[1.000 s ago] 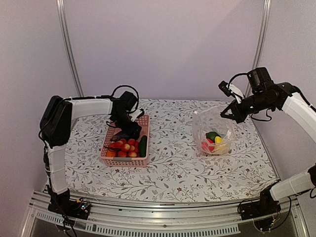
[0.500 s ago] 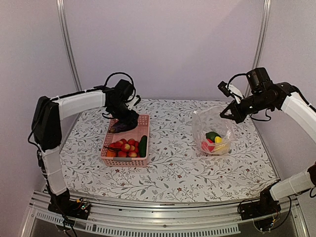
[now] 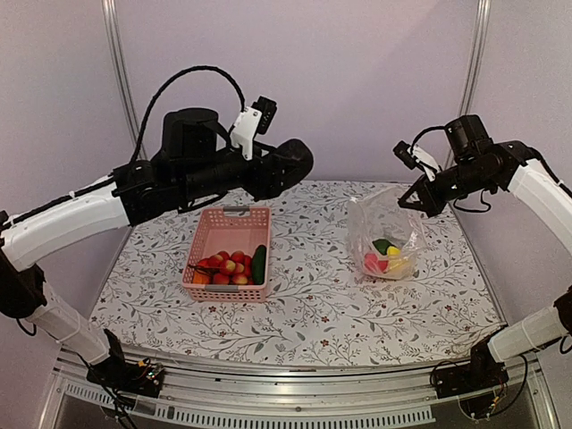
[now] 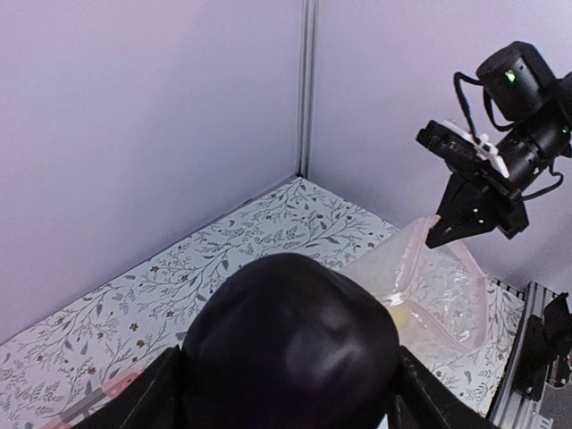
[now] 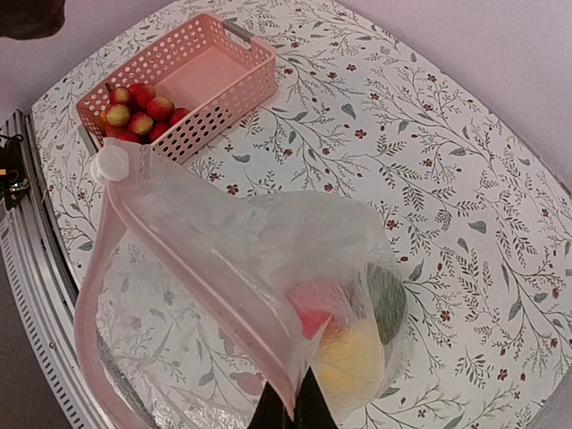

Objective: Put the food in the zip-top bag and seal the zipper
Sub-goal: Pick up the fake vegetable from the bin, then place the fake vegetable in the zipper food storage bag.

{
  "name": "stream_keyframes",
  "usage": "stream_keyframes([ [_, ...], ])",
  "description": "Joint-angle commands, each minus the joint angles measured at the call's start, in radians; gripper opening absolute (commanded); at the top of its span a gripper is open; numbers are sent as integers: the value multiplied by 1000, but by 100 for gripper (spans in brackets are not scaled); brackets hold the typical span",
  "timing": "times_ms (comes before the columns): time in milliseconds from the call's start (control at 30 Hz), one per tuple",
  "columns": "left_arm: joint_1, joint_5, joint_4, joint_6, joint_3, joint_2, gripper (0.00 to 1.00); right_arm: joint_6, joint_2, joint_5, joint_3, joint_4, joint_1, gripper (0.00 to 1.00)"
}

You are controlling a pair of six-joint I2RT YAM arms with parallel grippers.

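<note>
At the left of the top view, the left hand point(image 3: 284, 168) is raised high above the pink basket point(image 3: 225, 291). Its fingers are closed around a dark purple piece point(image 4: 290, 340), which fills the lower middle of the left wrist view. Lower in the frame, the basket holds small red apples point(image 3: 223, 264) and a green piece point(image 3: 258, 264) at its near end, while its far half shows only the floor.

Toward the right of the frame, the zip-top bag point(image 3: 375, 219) rests on the surface point(image 3: 313, 299), well apart from the basket, with green, red and yellow food point(image 3: 386, 255) at its bottom. The right hand point(image 3: 415, 204) pinches the zipper point(image 5: 206, 290) edge and holds the mouth up and open.

I judge the task to be near the middle. Some food is inside and one piece is in the air, but many small apples wait and the sealing is not begun.

Only flowered surface lies between basket and bag, so the carrying path looks open. The bag mouth is soft and narrow, and the right hand is just beside it.
</note>
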Motion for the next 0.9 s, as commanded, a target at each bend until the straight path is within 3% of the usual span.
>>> stream_keyframes([
  [0, -156, 59, 362, 47, -146, -52, 57, -18, 9, 0, 46, -35, -3, 0],
  [133, -236, 115, 548, 74, -203, -48, 57, -19, 8, -6, 58, -56, 1, 0],
  [400, -330, 216, 715, 153, -189, 59, 57, -12, -6, -14, 42, -72, 16, 0],
  [567, -351, 274, 767, 165, -131, 160, 57, -5, -12, -31, 38, -72, 20, 0],
  [867, -358, 224, 727, 227, 0, 308, 56, -6, -15, -32, 37, -75, 22, 0],
])
